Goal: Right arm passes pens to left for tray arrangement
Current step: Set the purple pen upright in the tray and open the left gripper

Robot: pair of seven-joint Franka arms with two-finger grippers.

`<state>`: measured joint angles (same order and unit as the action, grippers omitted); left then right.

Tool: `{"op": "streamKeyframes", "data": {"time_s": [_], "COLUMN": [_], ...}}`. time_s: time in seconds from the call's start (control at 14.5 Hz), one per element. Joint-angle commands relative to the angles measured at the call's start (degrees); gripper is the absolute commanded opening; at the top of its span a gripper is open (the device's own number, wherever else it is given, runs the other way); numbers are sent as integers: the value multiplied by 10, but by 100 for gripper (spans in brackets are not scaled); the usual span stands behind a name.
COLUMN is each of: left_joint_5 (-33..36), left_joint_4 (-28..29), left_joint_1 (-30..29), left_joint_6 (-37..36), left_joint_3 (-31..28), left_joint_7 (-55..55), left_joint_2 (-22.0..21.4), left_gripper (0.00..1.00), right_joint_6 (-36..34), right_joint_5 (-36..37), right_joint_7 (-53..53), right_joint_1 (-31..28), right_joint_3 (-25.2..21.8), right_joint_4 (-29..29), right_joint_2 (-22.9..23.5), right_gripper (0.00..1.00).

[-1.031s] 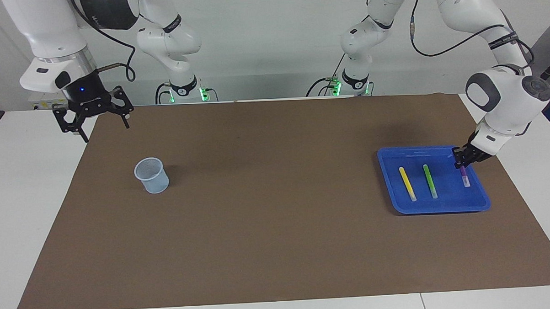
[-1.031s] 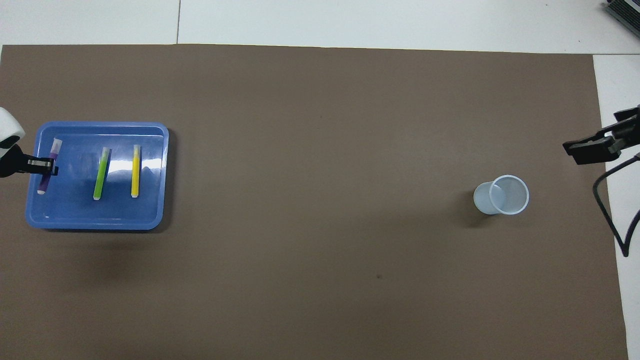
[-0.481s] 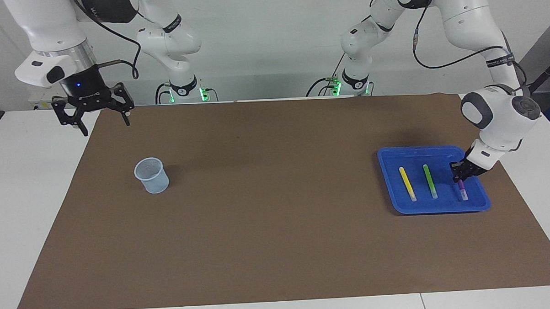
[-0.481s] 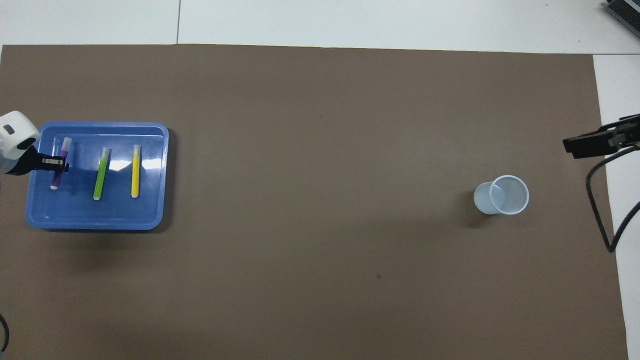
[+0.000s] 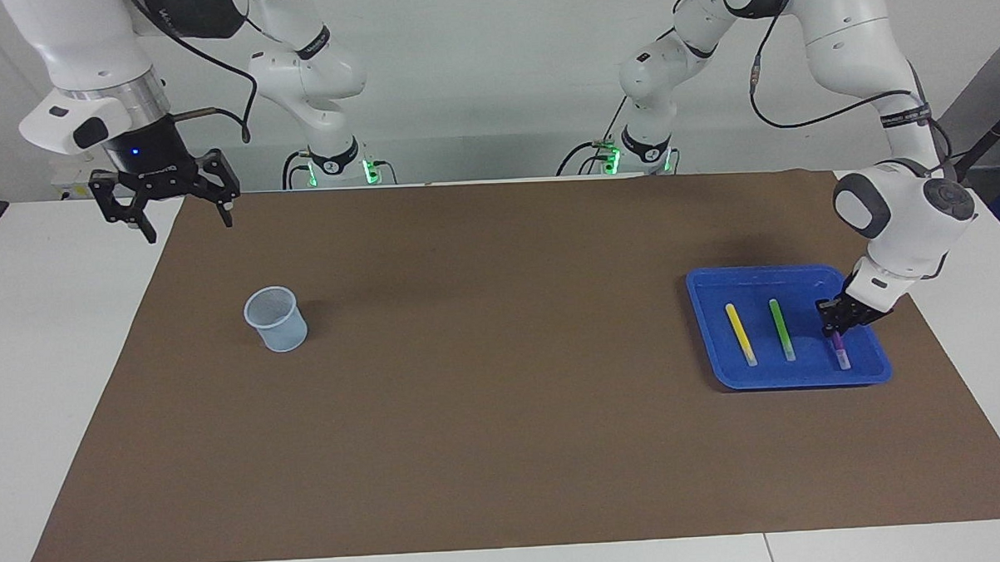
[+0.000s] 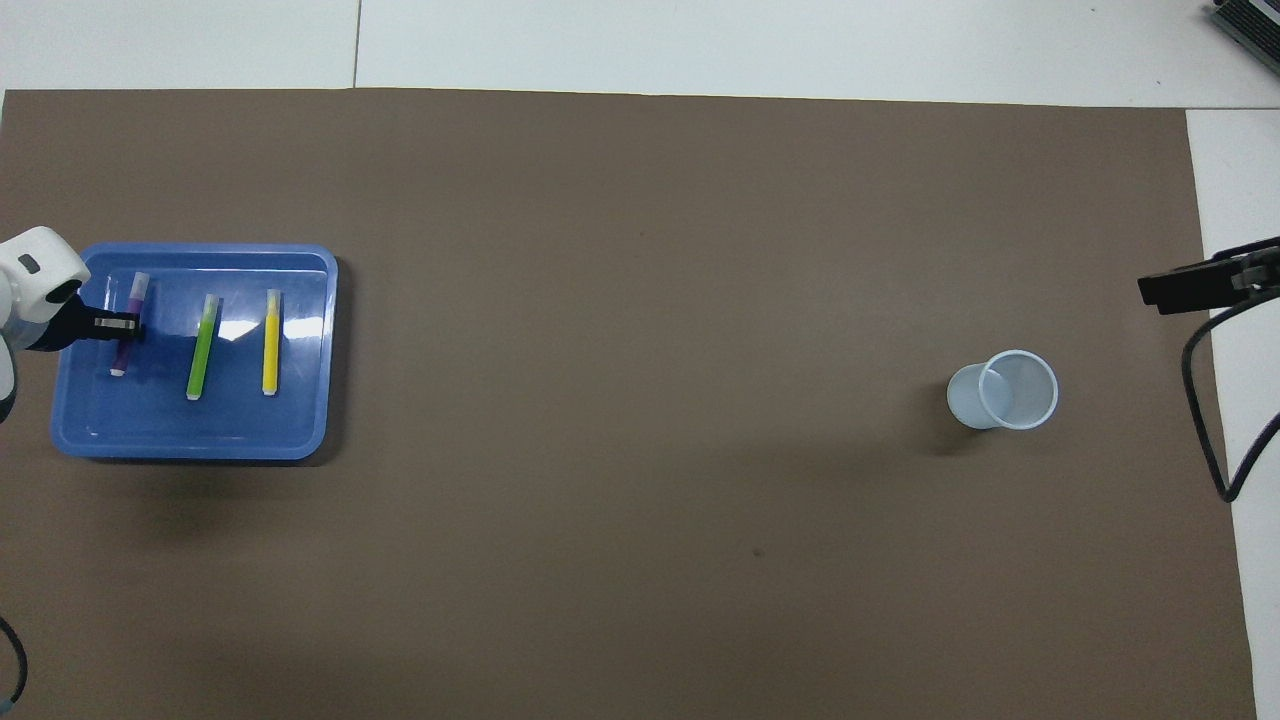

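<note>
Nearest the robots, over the mat's edge at the right arm's end: right gripper (image 5: 170,208), raised, claws spread wide, holding nothing, waiting. Farther out on the brown mat (image 5: 487,381), one pale-blue mesh cup (image 5: 276,319), upright. Toward the left arm's end, one blue tray (image 5: 709,323) with three pens lying side by side: yellow pen (image 5: 741,334), green pen (image 5: 782,329), purple pen (image 5: 839,351). Down in the tray, left gripper (image 5: 835,326), closed around the purple pen's middle, pen low against the tray floor. Overhead only: both ends of the purple pen (image 6: 126,324) clear of the left gripper (image 6: 122,324). Facing only: both arms' bases and the right wrist's blue light.
</note>
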<state>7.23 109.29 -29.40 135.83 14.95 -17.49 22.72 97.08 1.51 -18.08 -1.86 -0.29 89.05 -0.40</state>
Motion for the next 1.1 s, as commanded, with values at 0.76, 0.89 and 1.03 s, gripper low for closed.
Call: {"op": "streamKeyframes", "data": {"time_s": [0.76, 0.89, 1.03], "left_joint_5": [10, 10, 9], "left_joint_4": [-23, -22, -22], "left_joint_1": [3, 5, 1], "left_joint_6": [-62, -93, -128], "left_joint_3": [3, 3, 4], "left_joint_7": [25, 26, 28], "left_joint_2": [-18, -49, -82], "left_gripper": [100, 100, 100], "right_joint_6": [-13, -13, -13], "right_joint_5": [-2, -2, -2], "right_joint_7": [11, 11, 11], "right_joint_1": [7, 7, 7], "right_joint_3": [-15, -15, -15], "right_joint_4": [-1, -2, -2], "right_joint_2": [0, 0, 0], "right_gripper": [100, 100, 100]}}
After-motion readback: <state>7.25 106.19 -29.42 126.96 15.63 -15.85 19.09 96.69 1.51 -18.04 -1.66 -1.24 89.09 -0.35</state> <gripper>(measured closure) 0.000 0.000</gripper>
